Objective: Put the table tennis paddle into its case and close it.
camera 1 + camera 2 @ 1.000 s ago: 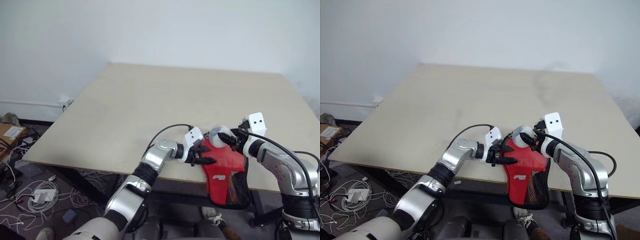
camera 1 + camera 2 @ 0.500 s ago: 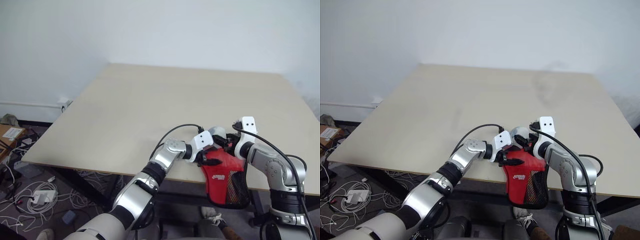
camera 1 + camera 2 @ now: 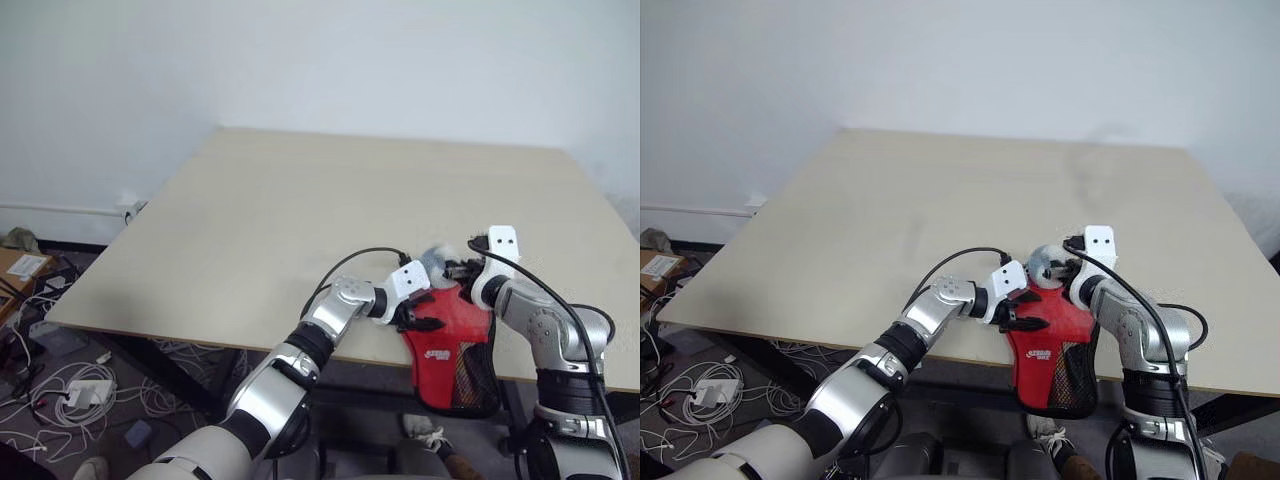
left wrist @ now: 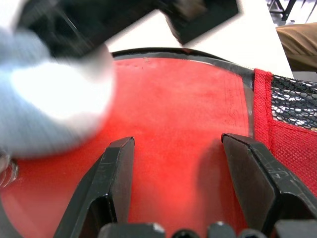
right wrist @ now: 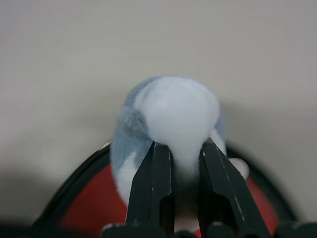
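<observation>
Your right gripper (image 5: 184, 146) has closed since a second ago: its two black fingers, spread then, now pinch the white-and-grey fuzzy ball (image 5: 173, 109) at the case's far, rounded end. That wrist has also pushed a little further over the table.

You'll find the case (image 3: 445, 345) at the table's (image 3: 300, 210) near edge, its round end on the board and its narrow end hanging off into open air. Its black zip rim (image 4: 163, 52) curves around the red panel. Beyond the case the tabletop is bare right to the far edge; beside it to your right only a short strip of board remains.

A small white logo (image 3: 437, 354) sits low on the red panel, too small to read; the black mesh section (image 3: 478, 375) is beside it.

Your left gripper (image 4: 178, 140) reaches in from the case's left, forearm bent across, fingers spread over the red panel and grasping nothing.
</observation>
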